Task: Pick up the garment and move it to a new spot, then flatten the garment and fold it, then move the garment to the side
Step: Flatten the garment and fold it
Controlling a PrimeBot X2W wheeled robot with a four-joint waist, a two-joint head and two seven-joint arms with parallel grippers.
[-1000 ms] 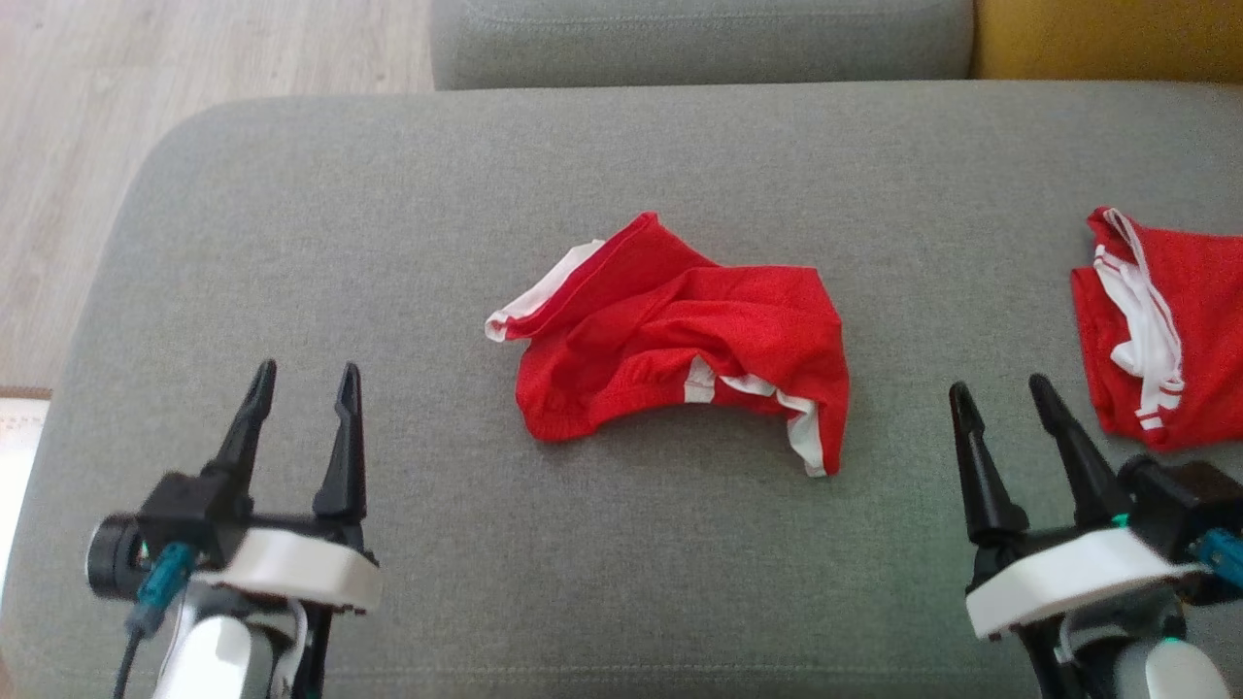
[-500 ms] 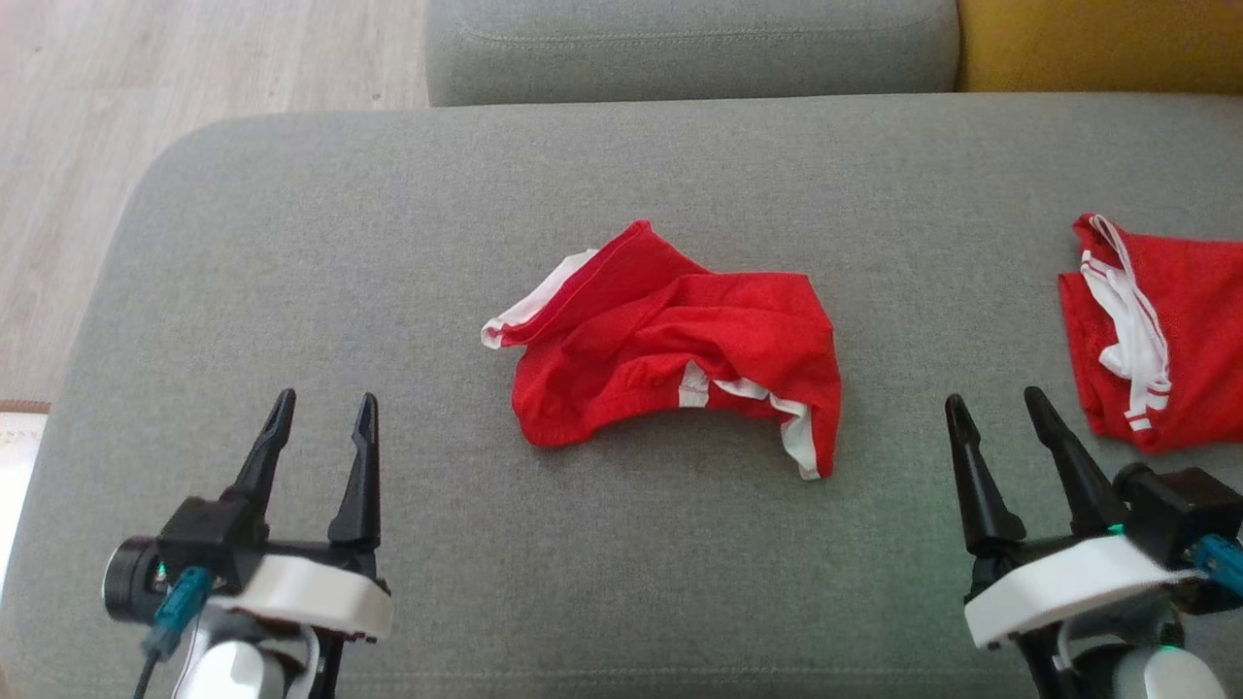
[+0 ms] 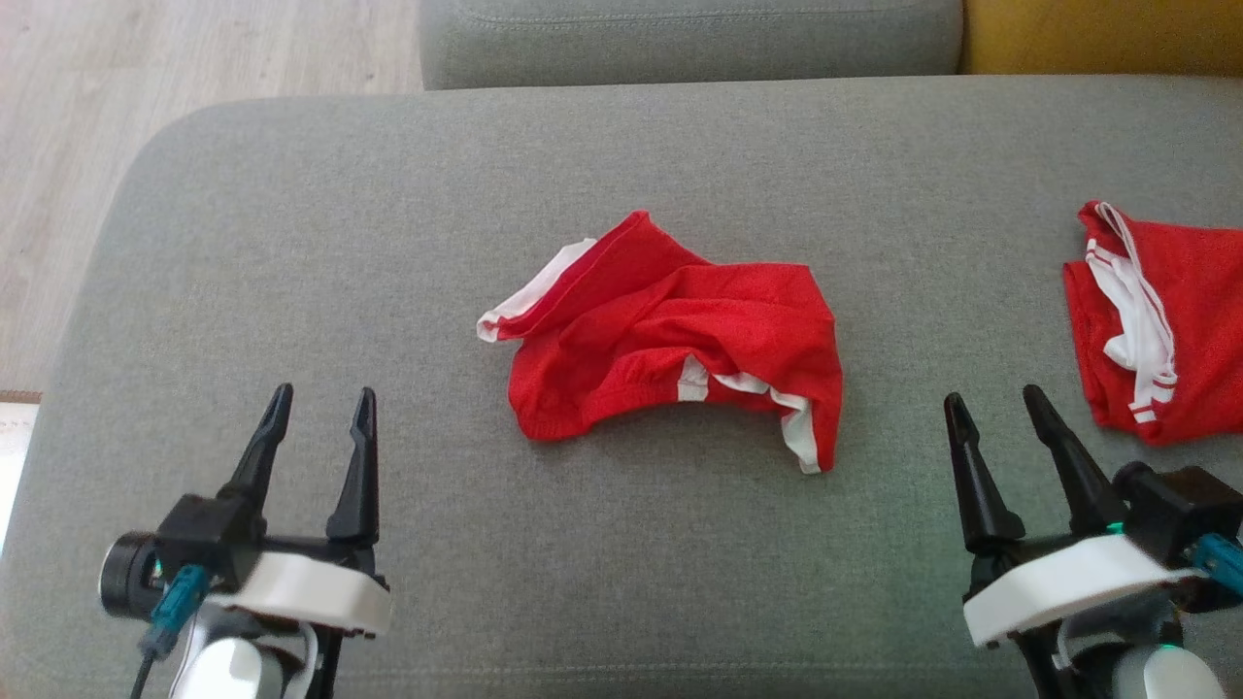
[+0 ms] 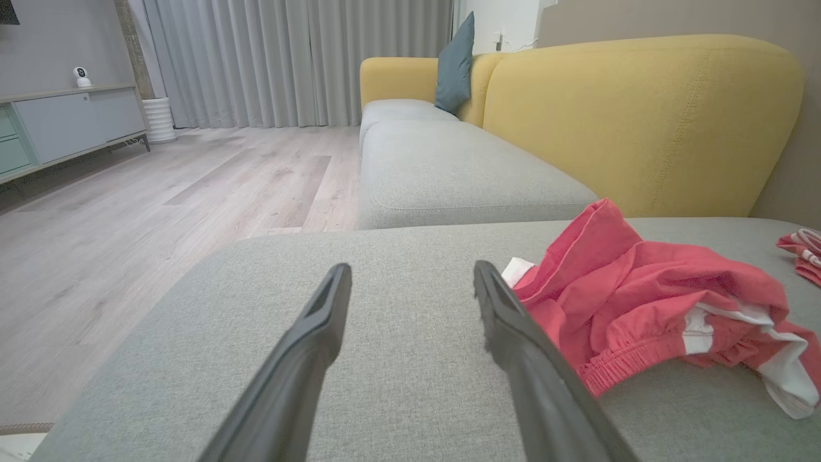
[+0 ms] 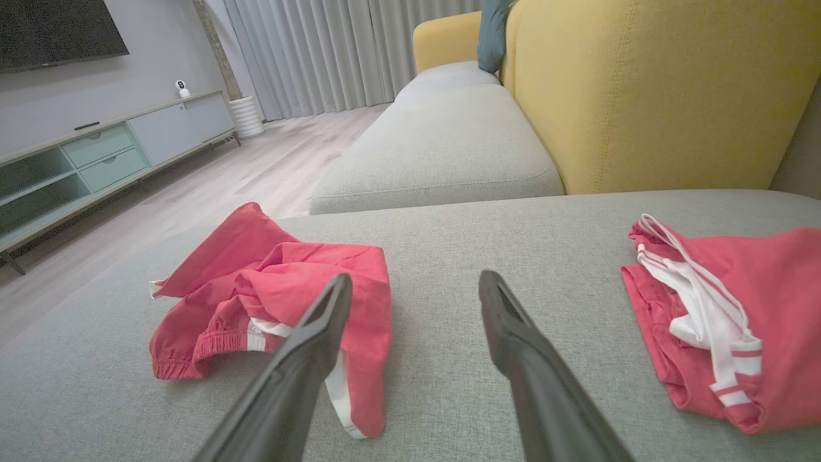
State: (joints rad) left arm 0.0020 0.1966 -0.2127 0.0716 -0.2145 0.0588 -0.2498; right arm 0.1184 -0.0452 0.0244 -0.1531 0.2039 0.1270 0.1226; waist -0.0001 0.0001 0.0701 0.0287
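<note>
From my wrists I saw across the room to the curtains (image 4: 288,58), the yellow backrest (image 4: 641,122) and, on the left side, a television (image 5: 58,32). My head view looked down on the grey sofa seat (image 3: 291,243). Both arms hovered low over it, pointing forward. My left jaws and right jaws stood wide apart, touching nothing. The crumpled red shorts (image 3: 670,340) lay mid-seat between them, well apart from a second red garment (image 3: 1185,291) at my right.
</note>
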